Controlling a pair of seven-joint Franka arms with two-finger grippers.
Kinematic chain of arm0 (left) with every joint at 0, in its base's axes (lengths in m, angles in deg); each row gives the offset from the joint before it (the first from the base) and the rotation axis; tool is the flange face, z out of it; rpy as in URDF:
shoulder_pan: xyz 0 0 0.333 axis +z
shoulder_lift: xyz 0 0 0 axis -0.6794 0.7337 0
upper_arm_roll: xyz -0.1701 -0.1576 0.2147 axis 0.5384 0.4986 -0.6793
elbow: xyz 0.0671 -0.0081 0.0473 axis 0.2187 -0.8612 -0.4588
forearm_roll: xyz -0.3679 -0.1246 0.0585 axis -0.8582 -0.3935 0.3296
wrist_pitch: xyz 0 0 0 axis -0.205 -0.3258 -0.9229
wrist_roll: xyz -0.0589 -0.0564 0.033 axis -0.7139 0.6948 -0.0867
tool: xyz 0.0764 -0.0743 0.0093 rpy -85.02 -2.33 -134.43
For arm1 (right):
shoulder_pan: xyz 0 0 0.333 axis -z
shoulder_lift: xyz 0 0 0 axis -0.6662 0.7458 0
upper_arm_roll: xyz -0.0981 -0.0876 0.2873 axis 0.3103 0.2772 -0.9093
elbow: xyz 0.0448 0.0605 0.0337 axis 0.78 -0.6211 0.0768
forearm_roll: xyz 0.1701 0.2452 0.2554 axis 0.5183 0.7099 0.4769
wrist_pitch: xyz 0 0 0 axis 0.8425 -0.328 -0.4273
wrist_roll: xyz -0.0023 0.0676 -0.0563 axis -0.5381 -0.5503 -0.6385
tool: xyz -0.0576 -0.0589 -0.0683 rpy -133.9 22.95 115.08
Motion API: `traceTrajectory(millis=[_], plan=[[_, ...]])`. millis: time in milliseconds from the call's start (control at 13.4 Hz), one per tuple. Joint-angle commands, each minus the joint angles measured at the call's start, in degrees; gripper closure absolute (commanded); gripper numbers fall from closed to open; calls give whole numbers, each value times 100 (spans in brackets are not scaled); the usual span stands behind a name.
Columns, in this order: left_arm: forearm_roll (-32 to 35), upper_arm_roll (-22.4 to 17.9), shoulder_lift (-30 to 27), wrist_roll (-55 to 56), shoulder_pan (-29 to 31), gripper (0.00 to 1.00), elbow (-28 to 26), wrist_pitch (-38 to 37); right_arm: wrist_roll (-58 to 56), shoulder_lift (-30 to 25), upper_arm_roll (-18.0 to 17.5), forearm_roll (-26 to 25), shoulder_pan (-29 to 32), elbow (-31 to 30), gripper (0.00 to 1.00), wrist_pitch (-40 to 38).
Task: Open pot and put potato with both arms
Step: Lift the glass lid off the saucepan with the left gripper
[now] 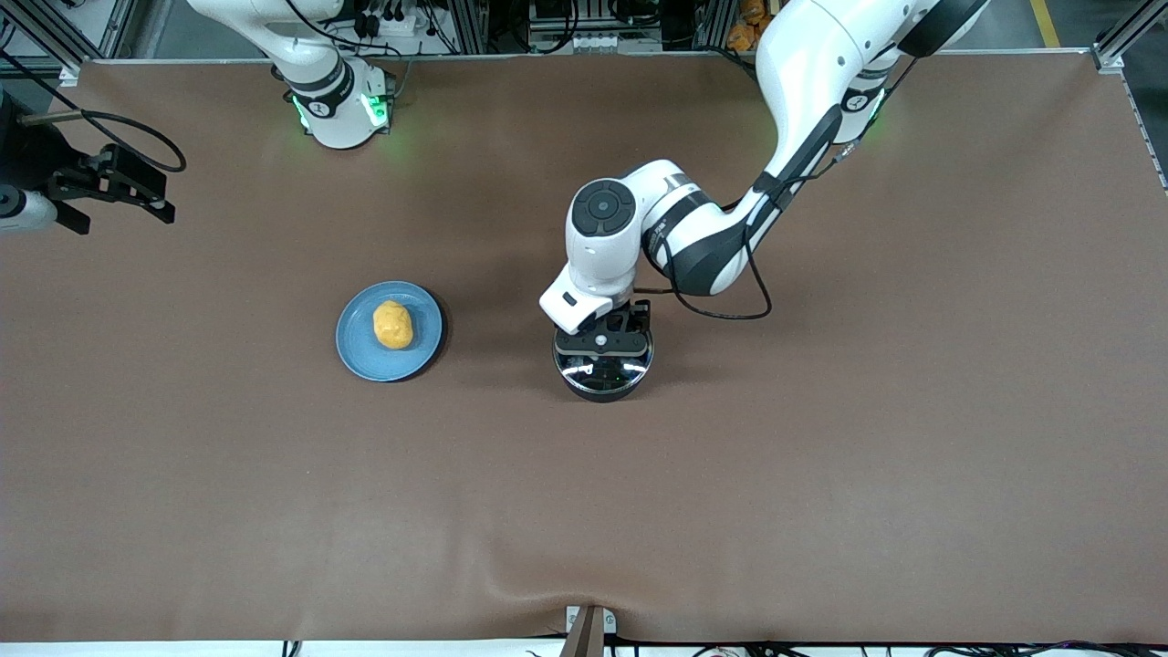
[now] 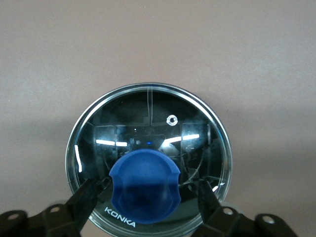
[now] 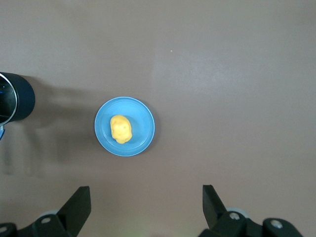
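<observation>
The left gripper (image 2: 146,200) hangs right over the pot (image 1: 603,367) near the table's middle, its fingers (image 2: 85,197) spread wide on either side of the blue knob (image 2: 144,186) of the glass lid (image 2: 149,158) — not yet gripping. The lid is on the pot. The potato (image 1: 392,325) lies on a blue plate (image 1: 354,345), beside the pot toward the right arm's end of the table. The right gripper (image 3: 146,205) waits high over the table, fingers apart and empty. The risk I see: if the fingers close off-centre on the rounded knob, the lid could slip, tilt or drag the pot sideways.
</observation>
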Motion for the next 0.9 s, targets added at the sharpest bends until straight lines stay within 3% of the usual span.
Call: traceTrajectory(millis=[0,448,597,821], plan=[[161,-52,136,178,-90,15,158,-10,83,-21,-2,81,-1,0,0,-33],[134,-52,127,178,-72,67,158,-10,83,-21,-2,81,-10,-8,0,-41],[161,-52,58,152,-11,97,149,-89,48,-3,-2,81,-10,-9,0,-33],[99,-52,-249,125,103,100,166,-334,13,128,7,81,34,9,0,-41]])
